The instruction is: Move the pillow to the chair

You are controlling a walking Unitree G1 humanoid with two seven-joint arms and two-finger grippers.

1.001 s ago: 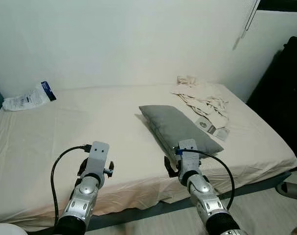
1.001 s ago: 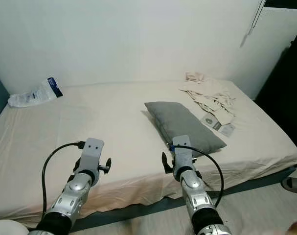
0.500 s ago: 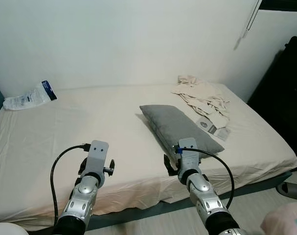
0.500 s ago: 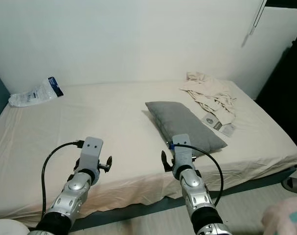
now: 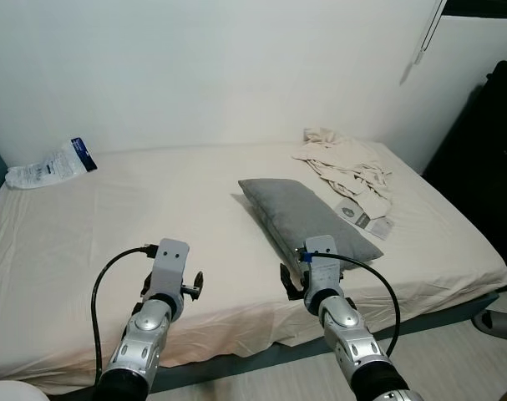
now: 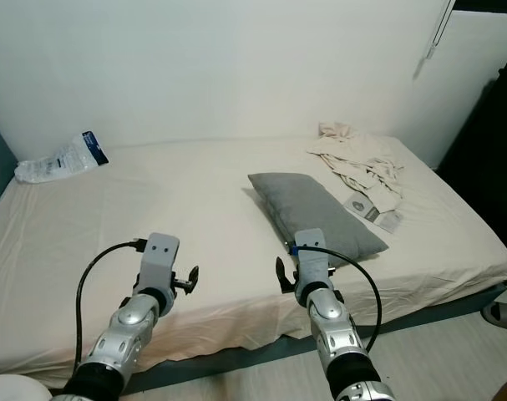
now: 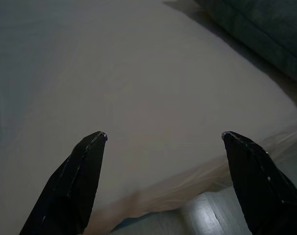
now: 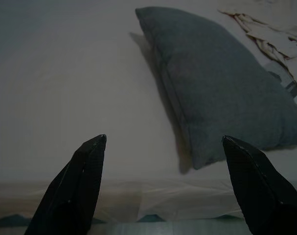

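Bed point(image 5: 86, 225) — wide mattress under a cream sheet, matte, lightly creased, hanging loose over the near edge above a dark frame. It stands against a plain white wall.

Pillow point(image 5: 307, 215) — grey, woven-looking cover, rectangular and plump, lying flat and skewed on the right half of the bed, its near corner close to the mattress edge. In the right wrist view the pillow point(image 8: 221, 88) shows a side seam and casts a soft shadow on the sheet.

Crumpled cloth point(image 5: 345, 167) — beige, rumpled heap, just beyond the pillow toward the far right corner. Small packets point(image 5: 362, 219) lie beside the pillow's right edge.

Plastic bag point(image 5: 48, 165) — white, crinkled, with a dark blue end, at the far left of the bed, well apart from the pillow.

Left claw point(image 7: 163, 142) — fingers spread wide, holding nothing, hovering over bare sheet near the bed edge; pillow corner at the frame's margin.

Right claw point(image 8: 163, 144) — likewise wide open, empty, aimed at the sheet just beside the pillow's near end, not touching.
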